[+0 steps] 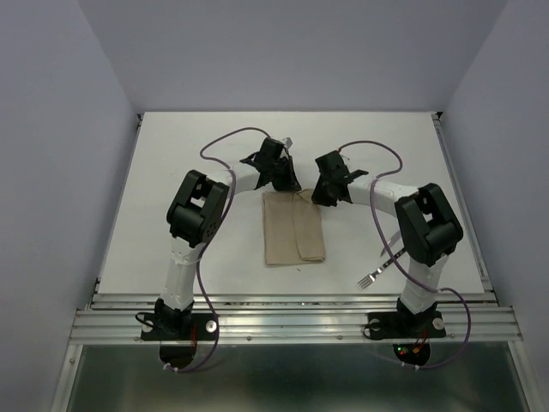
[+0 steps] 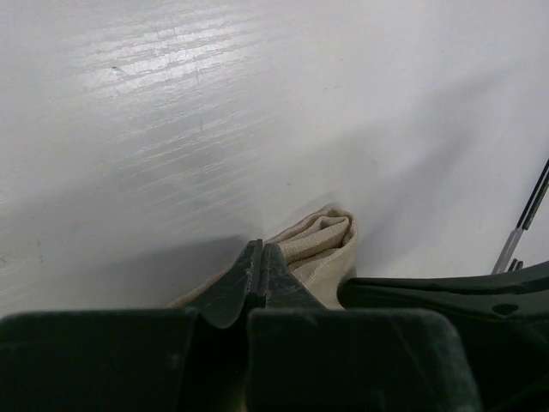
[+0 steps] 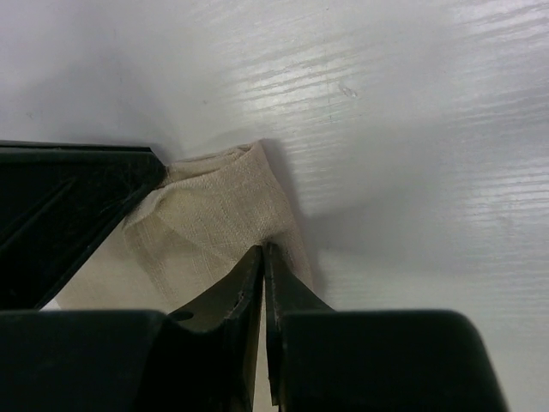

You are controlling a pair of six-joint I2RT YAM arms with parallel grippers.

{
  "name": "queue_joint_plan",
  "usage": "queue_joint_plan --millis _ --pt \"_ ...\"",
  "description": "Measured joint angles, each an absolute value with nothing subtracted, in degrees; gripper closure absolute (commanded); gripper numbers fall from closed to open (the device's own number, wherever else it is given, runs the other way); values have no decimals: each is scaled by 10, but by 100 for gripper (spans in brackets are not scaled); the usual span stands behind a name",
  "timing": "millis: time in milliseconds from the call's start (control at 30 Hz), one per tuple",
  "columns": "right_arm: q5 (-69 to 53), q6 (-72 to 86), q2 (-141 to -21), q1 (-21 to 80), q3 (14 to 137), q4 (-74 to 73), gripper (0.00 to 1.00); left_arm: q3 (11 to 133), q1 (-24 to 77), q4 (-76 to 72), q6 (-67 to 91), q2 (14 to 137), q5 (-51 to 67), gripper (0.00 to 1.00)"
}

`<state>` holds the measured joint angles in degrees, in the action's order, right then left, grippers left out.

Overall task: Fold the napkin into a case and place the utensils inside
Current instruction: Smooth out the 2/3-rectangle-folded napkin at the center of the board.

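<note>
Clamped tight on the far edge of the napkin (image 1: 293,227) with left gripper (image 2: 262,257) and right gripper (image 3: 262,257) alike, likely to draw another fold; fork (image 1: 375,275) set aside for later.

Fork (image 1: 368,279) handle partly behind the right arm (image 1: 426,227)

Napkin (image 1: 292,228) at centre of counter (image 1: 171,172); left claw (image 1: 290,184) and right claw (image 1: 314,198) at its far edge; fork (image 1: 371,278) to its right, nearer front.
</note>
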<state>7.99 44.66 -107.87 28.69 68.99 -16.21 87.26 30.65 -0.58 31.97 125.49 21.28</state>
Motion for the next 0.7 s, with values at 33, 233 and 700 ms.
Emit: queue_joint_plan --millis 33,233,700 --pt "80 446 -1075 287 689 -166 89 873 307 -6 318 1255 212 100" --pt "86 434 -1053 287 702 -188 89 873 306 -6 309 1255 212 100" --pt "88 423 -1138 287 790 -197 89 872 306 -6 302 1255 211 100"
